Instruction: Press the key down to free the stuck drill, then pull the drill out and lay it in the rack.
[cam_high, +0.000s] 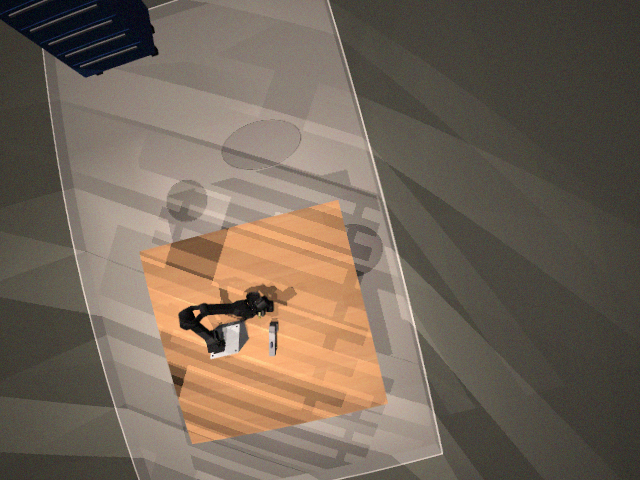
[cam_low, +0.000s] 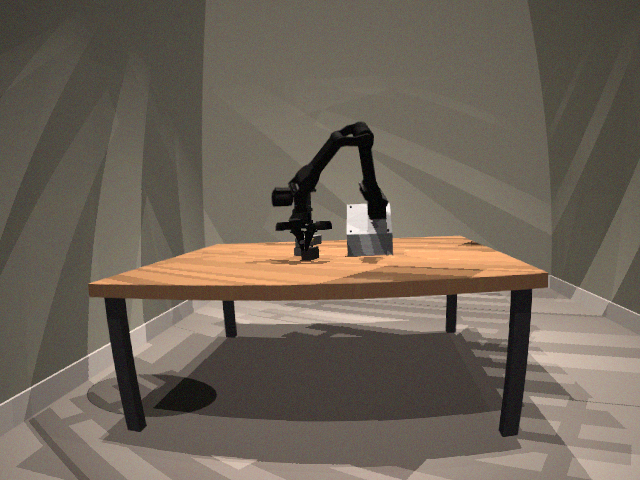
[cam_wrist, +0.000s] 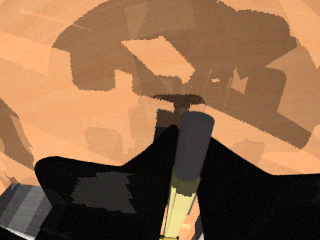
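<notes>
My gripper is shut on the drill, low over the table. The drill shows between the fingertips in the wrist view, with a dark grey cylindrical part and a yellow part. A trace of yellow shows under the gripper in the top view. A narrow grey fixture stands just beside the gripper, with a darker end towards it. In the exterior view its dark block shows close by the fingertips. The key and the rack cannot be told apart at this size. Whether the drill touches the fixture cannot be told.
The white and grey base box of the arm stands on the wooden table, and its corner shows in the wrist view. Broad shadows cross the table. A dark blue cabinet stands away from the table.
</notes>
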